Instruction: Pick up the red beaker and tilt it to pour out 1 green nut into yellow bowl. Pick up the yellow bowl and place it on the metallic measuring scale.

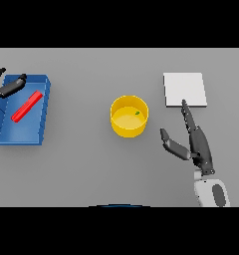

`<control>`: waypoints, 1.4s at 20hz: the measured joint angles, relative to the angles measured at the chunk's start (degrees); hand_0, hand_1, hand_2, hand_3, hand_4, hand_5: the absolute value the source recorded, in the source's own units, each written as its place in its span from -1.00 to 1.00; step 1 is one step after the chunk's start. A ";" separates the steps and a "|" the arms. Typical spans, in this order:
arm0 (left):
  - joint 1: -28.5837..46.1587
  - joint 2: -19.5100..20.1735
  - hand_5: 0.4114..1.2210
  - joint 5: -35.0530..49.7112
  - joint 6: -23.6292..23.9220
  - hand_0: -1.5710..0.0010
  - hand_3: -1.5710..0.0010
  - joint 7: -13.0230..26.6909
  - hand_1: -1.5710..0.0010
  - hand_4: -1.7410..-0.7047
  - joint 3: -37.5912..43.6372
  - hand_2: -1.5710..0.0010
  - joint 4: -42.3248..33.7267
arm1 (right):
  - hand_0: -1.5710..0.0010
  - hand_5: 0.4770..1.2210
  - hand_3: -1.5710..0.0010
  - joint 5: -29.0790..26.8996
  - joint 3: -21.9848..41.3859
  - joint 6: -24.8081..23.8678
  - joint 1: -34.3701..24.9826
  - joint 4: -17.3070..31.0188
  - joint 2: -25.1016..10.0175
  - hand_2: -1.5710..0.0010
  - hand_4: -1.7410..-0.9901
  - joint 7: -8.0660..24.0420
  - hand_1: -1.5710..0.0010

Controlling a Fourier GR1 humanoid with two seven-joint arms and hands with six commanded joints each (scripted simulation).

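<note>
The yellow bowl (129,116) stands at the table's middle with one small green nut (137,113) inside it. The red beaker (27,106) lies on its side in the blue tray (43,114) at the left. My left hand (9,87) hovers over the tray's far left corner, fingers bent and half open, holding nothing. My right hand (197,142) rests to the right of the bowl, open, thumb stretched toward the bowl and fingertips reaching the near edge of the flat pale metallic scale (185,89). It does not touch the bowl.
The blue tray fills the left side of the grey table. The scale lies at the back right, a hand's width from the bowl.
</note>
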 measured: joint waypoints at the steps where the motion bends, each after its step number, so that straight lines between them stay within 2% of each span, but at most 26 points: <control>1: -0.33 0.28 -0.45 0.06 0.44 0.92 0.93 -0.40 0.92 0.86 0.41 0.93 -0.39 | 1.00 -0.59 1.00 0.05 -0.03 -0.01 -0.14 -0.24 -0.09 1.00 0.63 0.92 1.00; 2: -0.08 0.37 -0.45 0.58 0.70 0.93 0.94 -1.18 0.94 0.86 0.93 0.94 -1.00 | 1.00 -0.57 1.00 2.40 0.31 -0.87 -0.45 -0.70 -1.06 1.00 0.67 3.19 1.00; 3: -0.32 -0.48 -0.42 0.66 1.21 0.95 0.95 -2.50 0.95 0.85 0.84 0.95 -0.74 | 1.00 -0.54 1.00 3.47 1.05 -0.41 -1.47 -0.60 -1.54 1.00 0.74 3.79 1.00; 4: -0.63 -1.15 -0.41 1.21 1.71 0.96 0.96 -3.20 0.96 0.84 1.23 0.96 -0.73 | 1.00 -0.50 1.00 3.74 1.84 1.37 -2.56 -0.43 -2.70 1.00 0.76 2.87 1.00; 6: 0.02 -1.48 -0.38 2.34 2.10 0.97 0.98 -3.94 0.98 0.82 1.89 0.98 -2.37 | 1.00 -0.50 1.00 5.73 3.29 4.80 -5.10 0.47 -6.41 1.00 0.70 2.39 1.00; 7: -0.11 -1.88 -0.37 2.64 2.06 0.98 0.98 -3.92 0.98 0.82 1.99 0.98 -1.96 | 1.00 -0.54 1.00 8.34 4.33 5.70 -7.52 1.17 -8.25 1.00 0.65 4.65 1.00; 9: 0.69 -2.04 -0.34 2.88 2.11 0.99 0.99 -4.01 0.99 0.81 1.90 0.99 -2.96 | 1.00 -0.59 1.00 13.49 7.13 7.55 -11.19 2.59 -11.22 1.00 0.62 6.20 1.00; 13: 1.75 -1.95 -0.32 2.91 2.18 0.99 0.99 -2.79 0.99 0.79 1.73 1.00 -4.23 | 1.00 -0.58 1.00 22.48 13.03 11.56 -19.06 6.25 -16.70 1.00 0.57 4.10 1.00; 16: 2.15 -2.03 -0.32 3.23 1.93 1.00 1.00 -3.36 1.00 0.80 1.89 1.00 -4.15 | 1.00 -0.56 1.00 27.04 17.49 14.69 -24.21 8.69 -19.15 1.00 0.53 0.57 1.00; 19: 1.90 -2.20 -0.31 2.97 1.80 1.00 1.00 -2.78 1.00 0.81 1.47 1.00 -4.43 | 1.00 -0.56 1.00 30.31 21.16 16.66 -28.96 13.18 -19.21 1.00 0.56 -1.31 1.00; 22: 1.86 -1.79 -0.30 3.27 1.23 1.00 1.00 -3.43 1.00 0.80 1.95 1.00 -3.47 | 1.00 -0.56 1.00 32.03 23.76 18.55 -32.53 16.64 -18.92 1.00 0.56 -3.25 1.00; 24: 1.69 -1.61 -0.30 3.18 1.15 1.00 1.00 -4.22 1.00 0.80 2.09 1.00 -3.06 | 1.00 -0.55 1.00 33.25 25.41 19.29 -34.76 20.63 -18.73 1.00 0.56 -4.94 1.00; 28: 1.72 -1.76 -0.29 3.16 1.14 1.00 1.00 -3.50 1.00 0.80 1.97 1.00 -3.23 | 1.00 -0.49 1.00 34.77 28.43 22.80 -39.04 24.78 -17.35 1.00 0.54 -5.37 1.00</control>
